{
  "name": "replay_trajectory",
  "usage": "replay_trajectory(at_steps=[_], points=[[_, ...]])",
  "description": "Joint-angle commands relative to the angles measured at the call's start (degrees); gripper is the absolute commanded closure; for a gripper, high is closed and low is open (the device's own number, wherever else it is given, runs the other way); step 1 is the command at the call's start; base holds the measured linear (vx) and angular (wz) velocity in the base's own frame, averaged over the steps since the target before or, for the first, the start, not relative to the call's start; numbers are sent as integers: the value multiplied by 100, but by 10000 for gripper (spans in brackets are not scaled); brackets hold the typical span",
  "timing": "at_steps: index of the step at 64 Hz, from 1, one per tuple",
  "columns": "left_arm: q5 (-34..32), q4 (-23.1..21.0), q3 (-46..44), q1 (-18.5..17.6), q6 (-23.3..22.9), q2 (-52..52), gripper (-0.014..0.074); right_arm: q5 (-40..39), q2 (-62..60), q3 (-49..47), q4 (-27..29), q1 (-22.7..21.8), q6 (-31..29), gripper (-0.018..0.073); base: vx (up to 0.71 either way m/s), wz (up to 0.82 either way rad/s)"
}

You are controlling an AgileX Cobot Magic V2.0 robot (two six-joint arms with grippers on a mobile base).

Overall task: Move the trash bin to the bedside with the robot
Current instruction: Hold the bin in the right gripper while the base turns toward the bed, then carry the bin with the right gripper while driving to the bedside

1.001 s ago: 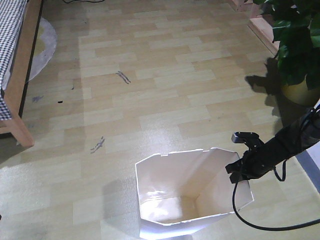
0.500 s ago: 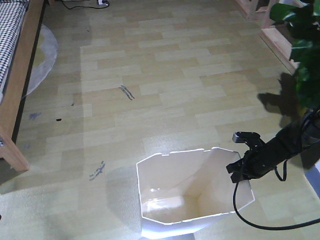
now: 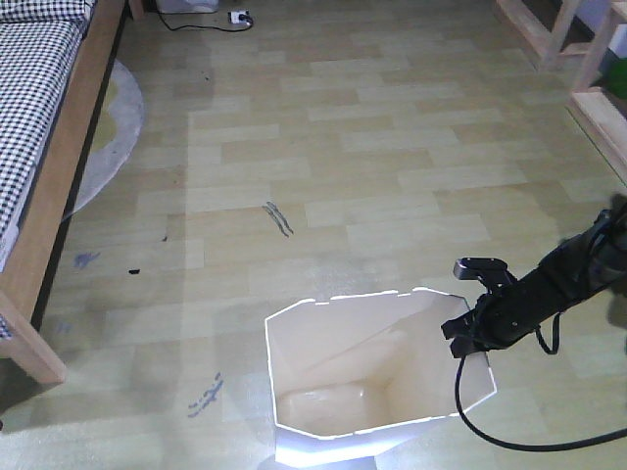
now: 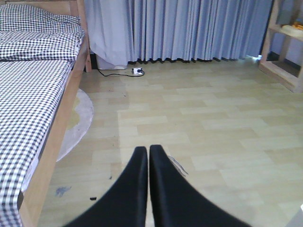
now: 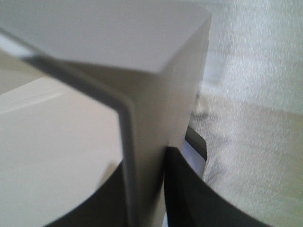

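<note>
Trash bin (image 3: 343, 362) is sitting right of the bed frame (image 3: 71, 157), well apart, right gripper (image 3: 472, 336) clamping its rim; left gripper (image 4: 148, 158) pinched empty. Bed frame is filling more view than before: I'm likely approaching.

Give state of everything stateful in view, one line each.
trash bin: upright, open top, looks empty, apart from the bed
right gripper: shut on the trash bin's rim wall, one finger inside, one outside
left gripper: shut, holding nothing
bed: made, checkered bedding on, at far left
curtains: drawn shut
</note>
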Motion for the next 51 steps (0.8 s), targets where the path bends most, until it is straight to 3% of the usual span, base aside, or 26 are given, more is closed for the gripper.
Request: replay_trajectory(at_steps=[1,51], points=[[-424,-25,165,-15,-45,-57,602,882,-449,-71,308,-28,-56,565,43,13],[-424,-25,165,-15,-45,-57,602,882,-449,-71,308,-28,-56,565,44,3]])
